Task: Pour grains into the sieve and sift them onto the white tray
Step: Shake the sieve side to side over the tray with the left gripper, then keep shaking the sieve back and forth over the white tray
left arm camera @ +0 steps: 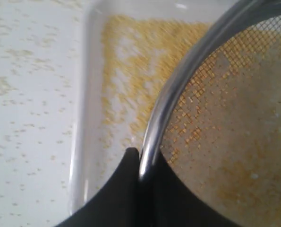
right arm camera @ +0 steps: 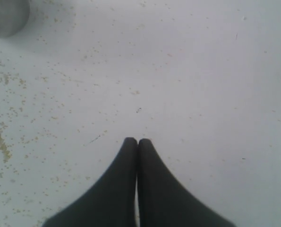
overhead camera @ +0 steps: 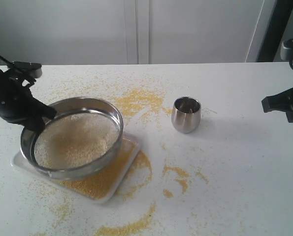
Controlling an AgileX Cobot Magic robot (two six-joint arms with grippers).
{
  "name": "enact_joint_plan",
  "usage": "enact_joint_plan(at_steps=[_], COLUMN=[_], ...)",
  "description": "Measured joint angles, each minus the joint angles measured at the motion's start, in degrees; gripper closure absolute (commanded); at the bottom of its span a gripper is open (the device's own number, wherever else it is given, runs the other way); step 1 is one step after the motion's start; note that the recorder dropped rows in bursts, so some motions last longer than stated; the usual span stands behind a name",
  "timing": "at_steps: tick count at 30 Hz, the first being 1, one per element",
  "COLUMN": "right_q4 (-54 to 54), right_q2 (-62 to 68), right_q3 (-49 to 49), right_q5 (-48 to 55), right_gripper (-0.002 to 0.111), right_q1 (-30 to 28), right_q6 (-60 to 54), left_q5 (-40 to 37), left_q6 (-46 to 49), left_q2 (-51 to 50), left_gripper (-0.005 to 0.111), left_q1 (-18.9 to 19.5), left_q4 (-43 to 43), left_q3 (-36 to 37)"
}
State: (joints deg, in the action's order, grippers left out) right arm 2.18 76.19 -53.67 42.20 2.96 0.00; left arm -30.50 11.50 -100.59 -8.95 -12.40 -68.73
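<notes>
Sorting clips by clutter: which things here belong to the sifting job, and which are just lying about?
Job: sieve, gripped at its rim by the left tool; grains in it; white tray beneath.
Lying about: steel cup; spilled grains on the table; right tool, shut, empty.

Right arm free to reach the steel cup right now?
Probably yes. The steel cup stands alone on the open table, with nothing between it and the right gripper, which hangs shut and empty off to the side. Its jaws would need opening first.
</notes>
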Motion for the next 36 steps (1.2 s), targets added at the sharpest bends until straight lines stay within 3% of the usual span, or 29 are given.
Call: enact_joint_plan(at_steps=[3, 6, 8, 12, 17, 19, 23, 26, 29, 33, 36], right_q4=[0.0, 0.0, 0.0, 0.0, 0.0, 0.0, 0.0, 0.0, 0.0, 0.0, 0.0], right_q2=[0.0, 0.0, 0.0, 0.0, 0.0, 0.0, 0.0, 0.0, 0.0, 0.0, 0.0], right_q3=[0.0, 0.0, 0.0, 0.0, 0.0, 0.0, 0.0, 0.0, 0.0, 0.0, 0.0], right_q5=[0.0, 0.0, 0.0, 0.0, 0.0, 0.0, 0.0, 0.0, 0.0, 0.0, 0.0], right_gripper=[0.108, 0.108, 0.108, 0.108, 0.108, 0.108, 0.108, 0.108, 0.108, 0.108, 0.108], right_q1=[0.0, 0.0, 0.0, 0.0, 0.0, 0.0, 0.0, 0.0, 0.0, 0.0, 0.0], right_q6=[0.0, 0.0, 0.0, 0.0, 0.0, 0.0, 0.0, 0.0, 0.0, 0.0, 0.0], left_q5=[2.2, -1.3, -2.7, 2.0, -0.9, -2.2, 2.5, 3.5, -0.6, 0.5, 3.2], left_q6=[4.5, 12.9, 8.8, -3.4, 12.2, 8.8, -6.0, 0.0, 9.2, -6.0, -4.3], left_q2=[0.0, 0.0, 0.0, 0.0, 0.0, 0.0, 0.0, 0.0, 0.0, 0.0, 0.0], left_gripper=[0.107, 0.107, 0.107, 0.107, 0.107, 0.107, 0.107, 0.107, 0.107, 0.107, 0.107], left_q1=[-0.4, -2.4, -2.6, -0.9, -4.3, -4.5, -1.9, -2.3, -3.8, -1.7, -0.7], left_q4=[0.0, 0.0, 0.0, 0.0, 0.1, 0.4, 0.2, 0.5, 1.2, 0.9, 1.1], left_q3=[-0.1, -0.2, 0.0, 0.0, -0.4, -0.3, -0.3, -0.4, -0.4, -0.3, -0.4])
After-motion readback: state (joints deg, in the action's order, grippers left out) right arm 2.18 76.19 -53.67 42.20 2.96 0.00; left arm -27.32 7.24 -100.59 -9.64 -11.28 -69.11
